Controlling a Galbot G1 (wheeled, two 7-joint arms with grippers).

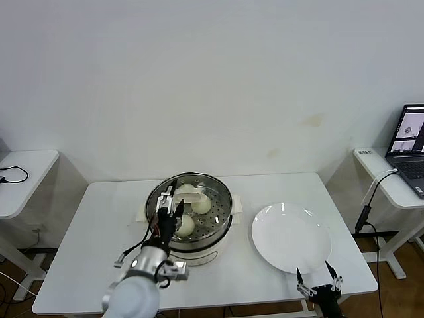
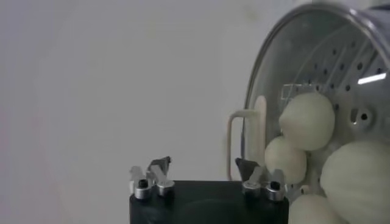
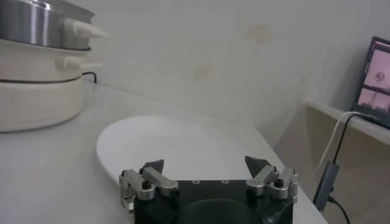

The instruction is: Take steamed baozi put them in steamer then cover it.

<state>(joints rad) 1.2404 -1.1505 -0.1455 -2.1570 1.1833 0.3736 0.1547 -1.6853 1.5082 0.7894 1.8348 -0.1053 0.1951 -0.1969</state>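
- The left gripper (image 1: 169,207) reaches over the steamer's left half, its two dark fingers (image 2: 161,164) spread wide apart with nothing between them.
- In the left wrist view, one fingertip sits just beside the nearest bun, but the glass lid is between them.
- The steamed baozi (image 1: 201,203) all lie inside the steamer: four smooth cream-white buns clustered on the perforated floor, from the centre out towards 12 o'clock.
- One bun (image 1: 185,226) rests nearer 7 o'clock of the basket, just beside the left gripper's tip.
- The steamer (image 1: 221,218) is a shiny round steel pot on a white base with pale side handles, standing covered with a clear glass lid at the middle of the white table (image 1: 99,225).
- The right gripper (image 1: 318,279) hangs low at the table's near edge, at 5 o'clock from the steamer, its fingers parted wide and holding nothing.
- A bare white plate (image 1: 291,238) lies at 3 o'clock from the steamer, close beside it, with the right gripper just past its near rim.
- A laptop (image 1: 411,149) stands open on a side desk (image 1: 391,185) far out at 2 o'clock.
- Another small white table (image 1: 23,179) stands at 10 o'clock, with a dark cable on it.
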